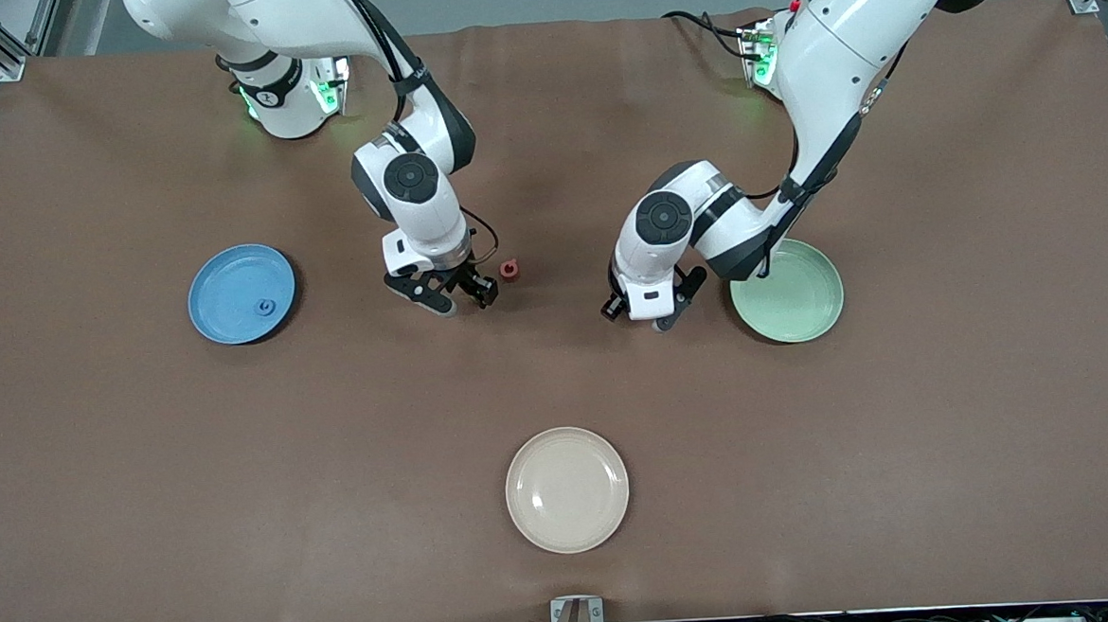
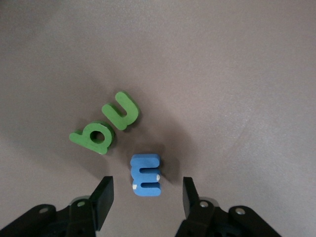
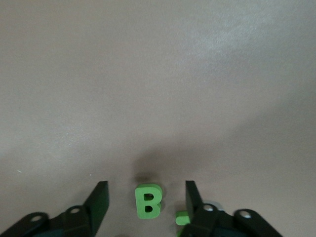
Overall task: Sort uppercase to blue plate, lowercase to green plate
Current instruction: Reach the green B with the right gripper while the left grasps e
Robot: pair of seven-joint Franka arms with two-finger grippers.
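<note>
My left gripper (image 2: 147, 197) is low over the table beside the green plate (image 1: 795, 298). It is open, with a blue lowercase m (image 2: 146, 175) lying between its fingers, untouched. Two green lowercase pieces, a b shape (image 2: 94, 137) and a u shape (image 2: 123, 110), lie just past the m. My right gripper (image 3: 146, 200) is also open and low. A green uppercase B (image 3: 148, 201) lies between its fingers with a gap on each side. Another green piece (image 3: 181, 217) is half hidden by one finger. The red ring-shaped Q (image 1: 509, 270) lies beside the right gripper (image 1: 463, 299). The blue plate (image 1: 221, 290) holds a small blue letter (image 1: 265, 308).
A cream plate (image 1: 567, 489) sits near the table's front edge, nearer the camera than both grippers. The left gripper (image 1: 640, 316) hides the letters under it in the front view. Brown cloth covers the whole table.
</note>
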